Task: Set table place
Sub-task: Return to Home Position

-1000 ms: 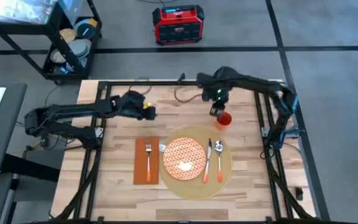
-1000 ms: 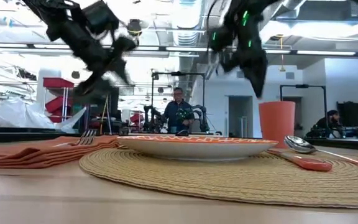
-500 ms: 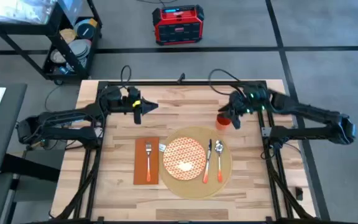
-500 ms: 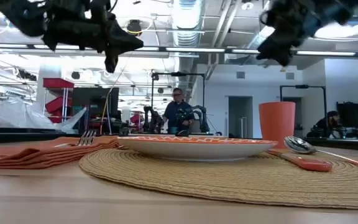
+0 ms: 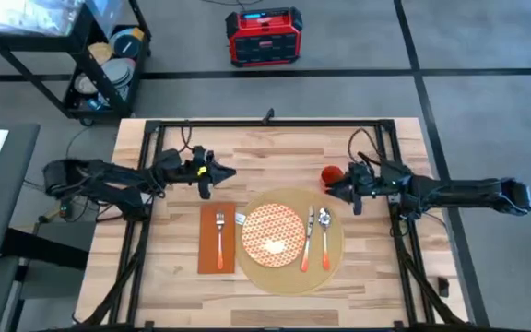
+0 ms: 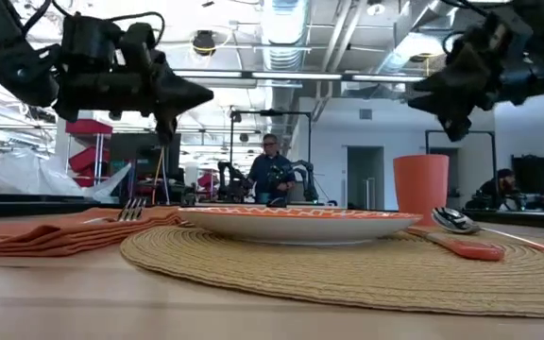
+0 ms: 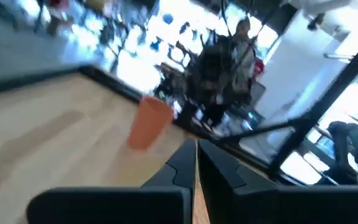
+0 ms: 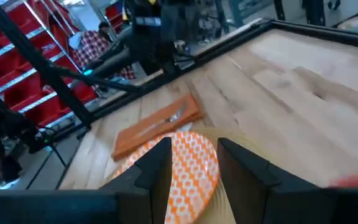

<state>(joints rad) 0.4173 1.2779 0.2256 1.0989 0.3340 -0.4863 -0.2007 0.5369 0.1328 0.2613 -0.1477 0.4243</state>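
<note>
The large round tan woven placemat (image 5: 289,278) lies on the light wooden plank table's (image 5: 275,148) near half. Beyond it the left gripper (image 5: 224,172) hovers, fingers pressed together; the right gripper (image 5: 335,191), fingers apart, hangs beside the orange plastic cup (image 5: 328,172).

Placemat (image 5: 284,279) middle hidden under plate (image 5: 272,232); napkin (image 6: 45,234) cut off by low view's left edge.

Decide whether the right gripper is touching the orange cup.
Apart. The low view shows the right gripper above the orange cup, with room background between them.
</note>
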